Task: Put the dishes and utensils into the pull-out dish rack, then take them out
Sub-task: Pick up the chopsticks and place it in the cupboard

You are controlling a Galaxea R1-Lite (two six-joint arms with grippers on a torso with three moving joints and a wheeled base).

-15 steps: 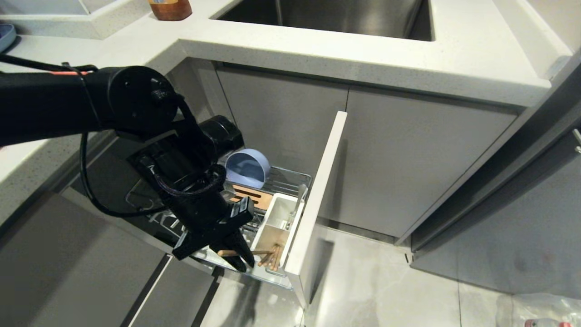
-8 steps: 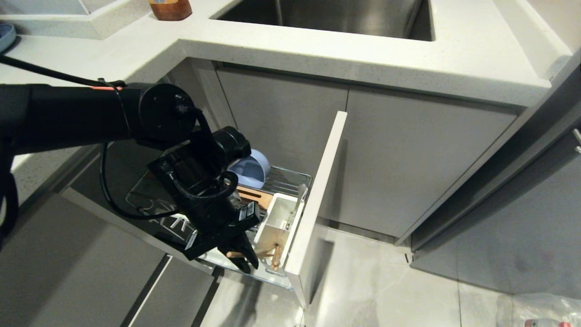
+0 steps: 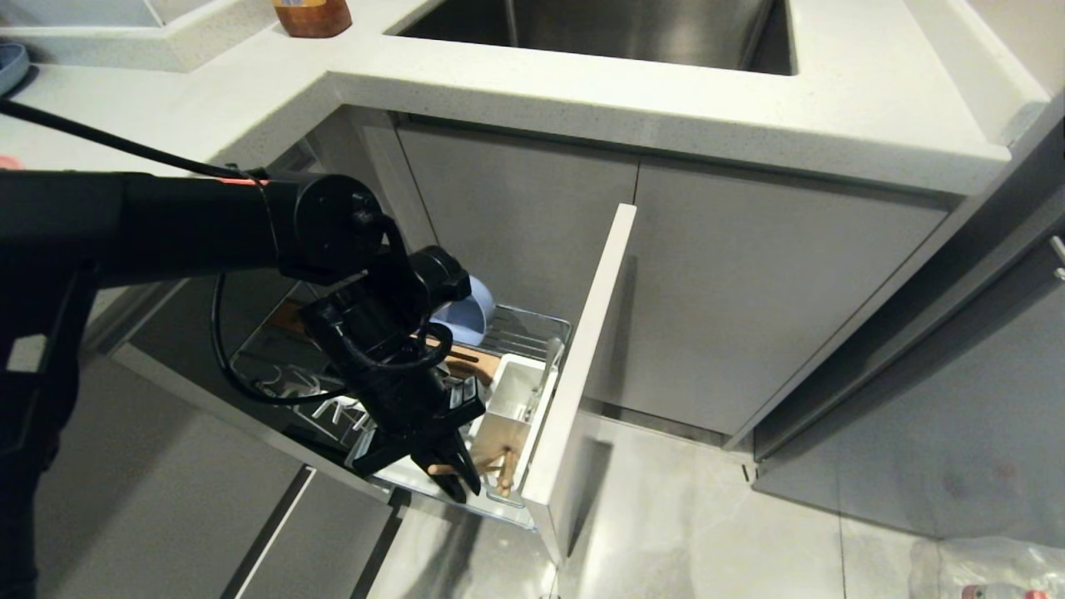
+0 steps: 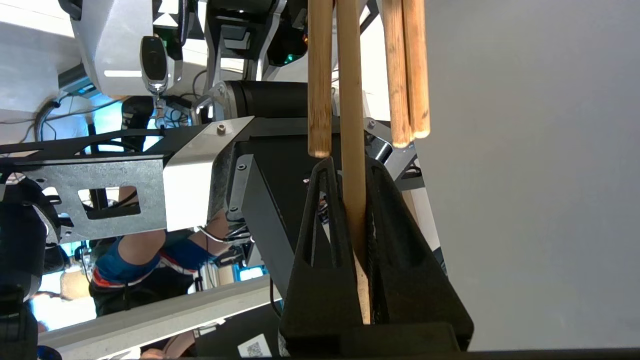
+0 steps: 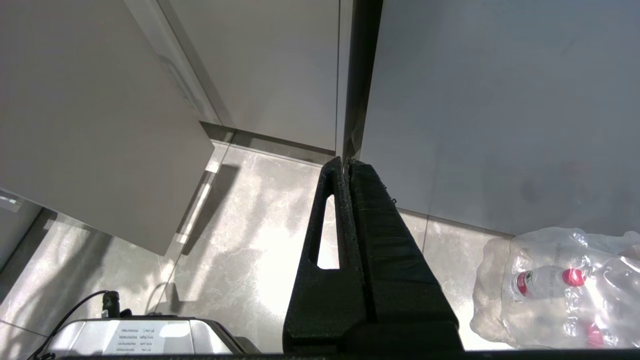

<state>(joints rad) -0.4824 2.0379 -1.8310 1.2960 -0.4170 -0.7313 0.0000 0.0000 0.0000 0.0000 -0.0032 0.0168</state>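
Note:
The pull-out dish rack (image 3: 526,329) stands drawn out below the counter, its pale front panel (image 3: 582,358) to the right. A pale blue bowl (image 3: 468,314) stands on edge at the rack's back, partly hidden by my left arm. My left gripper (image 3: 456,476) (image 4: 350,162) hangs over the rack's near end beside the white caddy (image 3: 509,401), shut on a wooden chopstick (image 4: 352,125). More chopstick ends (image 3: 502,467) (image 4: 410,75) lean in the caddy next to it. A grey spoon (image 3: 545,370) stands in the caddy's far part. My right gripper (image 5: 346,164) is shut on nothing, parked over the floor.
White countertop (image 3: 582,91) with a steel sink (image 3: 632,29) runs above the rack, a brown jar (image 3: 312,15) at its back. Grey cabinet doors (image 3: 749,291) close off the right. A wrapped pack of bottles (image 5: 555,285) lies on the floor. A person's bare knees and blue shorts show behind my base.
My left arm has swung right and down, carrying the gripped chopstick closer to the caddy. The arm now covers more of the bowl. The right arm has stayed still.

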